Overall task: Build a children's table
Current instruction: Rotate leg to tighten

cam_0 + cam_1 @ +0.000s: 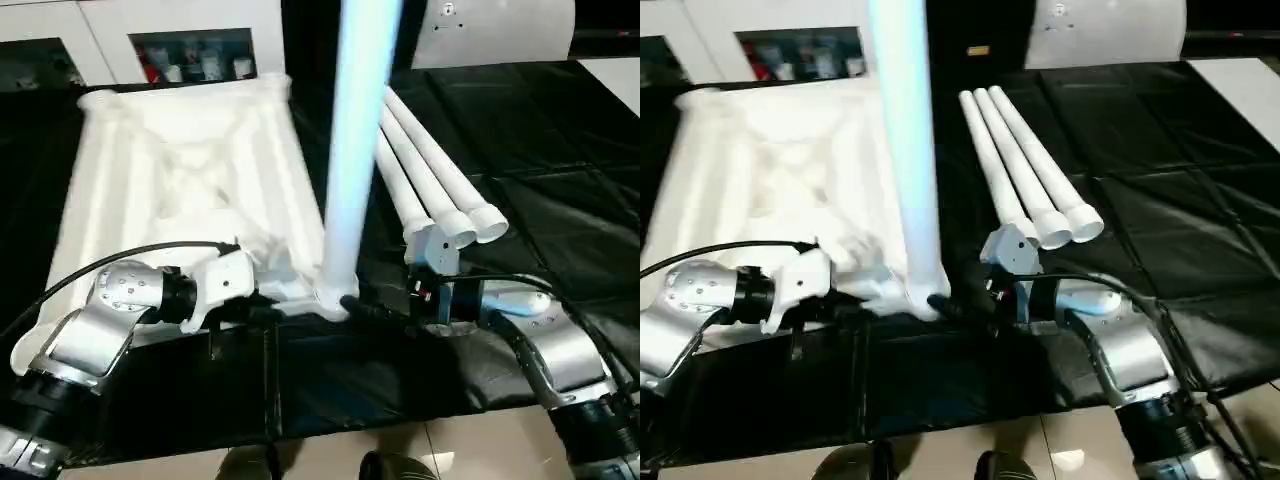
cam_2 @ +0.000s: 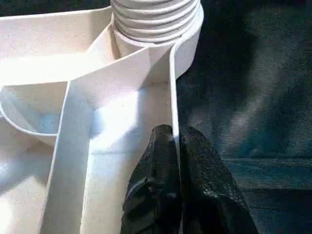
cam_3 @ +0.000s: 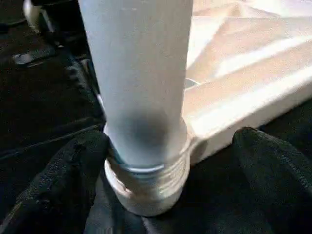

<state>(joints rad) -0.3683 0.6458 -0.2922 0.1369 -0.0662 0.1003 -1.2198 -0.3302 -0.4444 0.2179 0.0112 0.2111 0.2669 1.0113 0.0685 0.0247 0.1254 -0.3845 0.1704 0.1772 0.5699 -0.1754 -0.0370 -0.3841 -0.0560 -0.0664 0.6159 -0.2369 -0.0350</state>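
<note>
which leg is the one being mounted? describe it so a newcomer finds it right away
Start at the upturned white table top on the black mat. At its near corner, one white leg stands upright in the corner socket. The three spare legs lie flat, side by side on the mat.

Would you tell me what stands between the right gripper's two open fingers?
The upright leg, at its threaded base, stands between the right gripper's fingers, seen in the right wrist view.
</note>
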